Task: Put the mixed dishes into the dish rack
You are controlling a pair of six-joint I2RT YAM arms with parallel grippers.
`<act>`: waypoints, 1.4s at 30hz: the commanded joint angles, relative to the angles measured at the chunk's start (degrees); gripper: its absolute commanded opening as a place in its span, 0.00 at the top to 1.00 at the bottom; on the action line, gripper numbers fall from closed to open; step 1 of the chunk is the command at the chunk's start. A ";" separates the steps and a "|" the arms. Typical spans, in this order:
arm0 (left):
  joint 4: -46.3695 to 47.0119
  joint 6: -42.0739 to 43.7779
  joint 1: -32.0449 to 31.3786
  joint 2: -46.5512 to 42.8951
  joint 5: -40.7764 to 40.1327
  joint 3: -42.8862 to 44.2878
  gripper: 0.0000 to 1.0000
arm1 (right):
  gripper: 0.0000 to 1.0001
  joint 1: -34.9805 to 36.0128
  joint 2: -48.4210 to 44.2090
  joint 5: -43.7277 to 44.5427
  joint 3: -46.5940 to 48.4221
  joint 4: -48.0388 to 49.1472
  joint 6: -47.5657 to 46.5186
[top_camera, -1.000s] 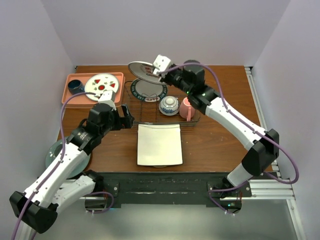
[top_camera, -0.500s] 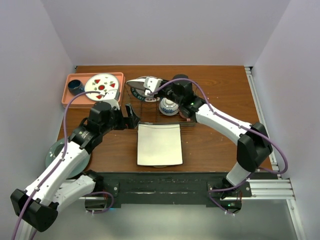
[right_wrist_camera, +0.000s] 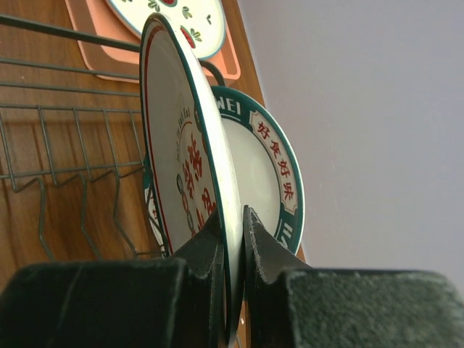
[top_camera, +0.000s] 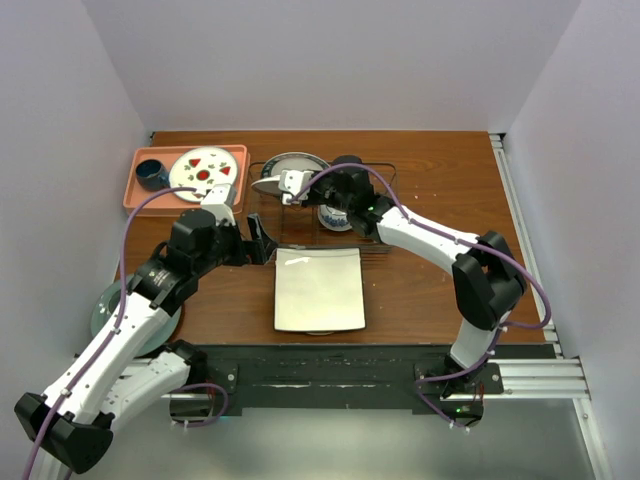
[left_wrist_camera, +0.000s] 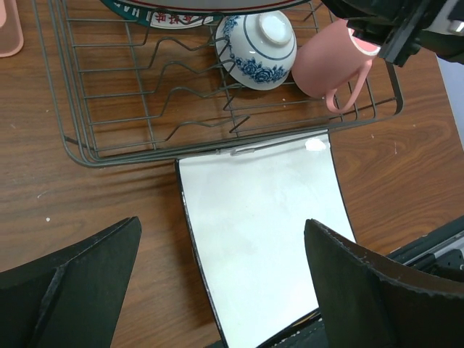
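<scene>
We hold a plate [right_wrist_camera: 185,159] on edge in the clamped right tool [right_wrist_camera: 233,223] for the rack's [left_wrist_camera: 130,87] slots; the left tool [left_wrist_camera: 225,286] hangs open.

Dark thin-wire dish rack [left_wrist_camera: 167,87] on grained wooden table [left_wrist_camera: 109,196] — glossy, smooth-glazed white square plate [left_wrist_camera: 261,232].

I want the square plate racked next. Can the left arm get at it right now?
Probably yes: the left gripper hangs open above the white square plate, with nothing lying on it.
</scene>
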 commanded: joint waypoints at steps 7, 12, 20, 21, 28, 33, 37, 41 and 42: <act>-1.03 2.01 0.39 -0.83 0.63 0.73 0.00 | 1.00 -0.87 0.54 -2.00 4.72 4.32 -2.67; -1.03 2.09 0.39 -0.66 0.55 0.65 0.00 | 1.00 -1.22 3.09 -2.09 7.26 1.68 -2.50; -1.64 2.45 0.39 -1.27 -0.24 0.47 0.00 | 1.00 -2.19 6.69 -4.03 10.43 -1.75 -1.09; -1.73 2.45 0.39 -1.18 -0.24 0.47 0.00 | 1.00 -2.28 7.05 -3.85 10.87 -1.75 -0.83; -1.91 2.62 0.39 -0.75 -0.42 0.73 0.00 | 1.00 -3.24 8.90 -0.07 12.36 -1.84 1.45; -1.38 2.71 0.39 -0.04 -0.07 1.00 0.00 | 0.95 -4.47 10.39 0.02 14.73 -3.50 4.53; -1.21 2.62 0.39 0.14 0.02 1.00 0.00 | 0.76 -5.44 11.62 0.02 16.23 -4.47 6.90; -1.29 2.62 0.39 0.13 0.11 0.91 0.00 | 0.61 -5.88 12.06 0.29 17.02 -4.47 8.40; -1.29 2.54 0.39 0.13 0.02 1.00 0.00 | 0.61 -5.80 12.23 0.46 17.37 -4.56 8.58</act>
